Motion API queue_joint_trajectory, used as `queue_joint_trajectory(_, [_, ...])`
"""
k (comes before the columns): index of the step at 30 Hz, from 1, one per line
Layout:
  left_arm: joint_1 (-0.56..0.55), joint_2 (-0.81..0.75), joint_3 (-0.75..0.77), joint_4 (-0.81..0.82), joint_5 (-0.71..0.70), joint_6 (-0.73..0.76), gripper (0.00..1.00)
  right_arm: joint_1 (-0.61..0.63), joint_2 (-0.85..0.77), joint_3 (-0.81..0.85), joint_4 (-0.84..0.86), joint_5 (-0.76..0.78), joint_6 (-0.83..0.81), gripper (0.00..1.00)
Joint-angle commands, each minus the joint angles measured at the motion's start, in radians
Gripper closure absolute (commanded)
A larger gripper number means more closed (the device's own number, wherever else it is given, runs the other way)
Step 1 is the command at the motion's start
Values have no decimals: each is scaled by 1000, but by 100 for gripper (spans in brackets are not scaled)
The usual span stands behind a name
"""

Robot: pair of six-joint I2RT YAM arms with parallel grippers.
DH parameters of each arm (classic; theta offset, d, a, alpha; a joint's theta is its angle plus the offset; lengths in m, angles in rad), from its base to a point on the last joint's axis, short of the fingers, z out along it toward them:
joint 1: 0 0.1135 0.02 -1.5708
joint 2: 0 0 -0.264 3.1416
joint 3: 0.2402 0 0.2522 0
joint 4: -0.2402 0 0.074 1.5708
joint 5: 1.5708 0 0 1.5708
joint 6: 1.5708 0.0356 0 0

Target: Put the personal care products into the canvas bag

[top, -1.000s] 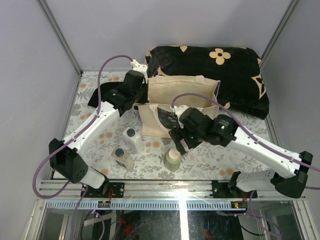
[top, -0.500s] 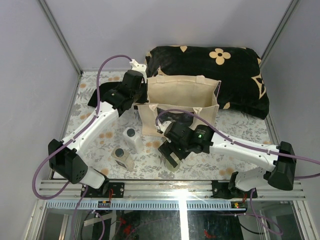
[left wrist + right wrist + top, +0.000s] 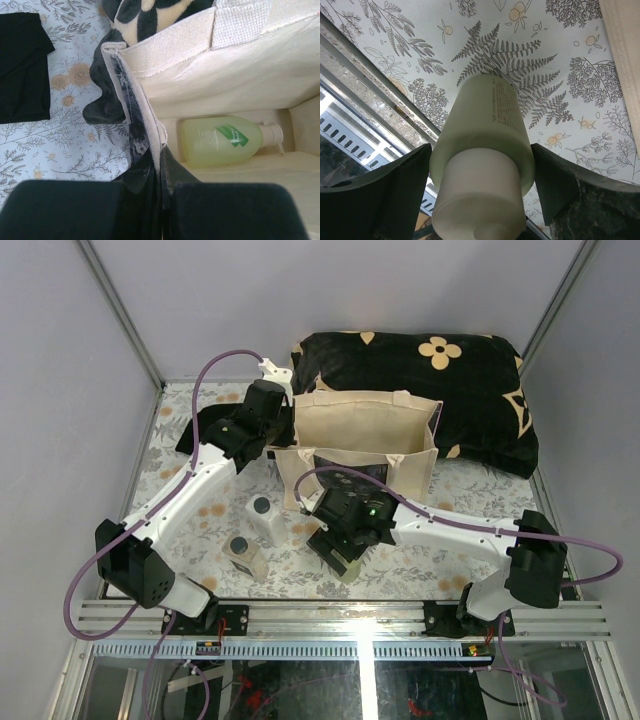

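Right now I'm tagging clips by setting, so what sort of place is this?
Probably a robotics lab test cell: plain grey wall panels, an aluminium rail carrying the left arm and right arm, and a floral tablecloth.

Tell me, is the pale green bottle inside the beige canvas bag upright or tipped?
Tipped: the pale green bottle rests on its side on the floor of the beige canvas bag, cap pointing sideways.

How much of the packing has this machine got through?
One green bottle already lies inside the bag, whose edge the left claw pinches open. The right claw straddles a second green bottle standing on the table; whether it grips yet is unclear. The white bottle and squat bottle are left.
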Motion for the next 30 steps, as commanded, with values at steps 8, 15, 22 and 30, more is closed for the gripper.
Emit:
queue_joint_trajectory(8, [14,-25,29,67,-4,3,100,7,-15,-13,-26,-5,-26,38])
queue_joint_trajectory(15, [14,-26,28,68,-1,0,100,8,-5,2,-35,5,-24,86])
queue_joint_trajectory(22, [14,-33,9,69,-5,-5,100,7,-46,169,-169,150,1,100])
queue_joint_trajectory(30, [14,-44,-33,80,-7,-18,100,8,-38,609,-419,319,39,100])
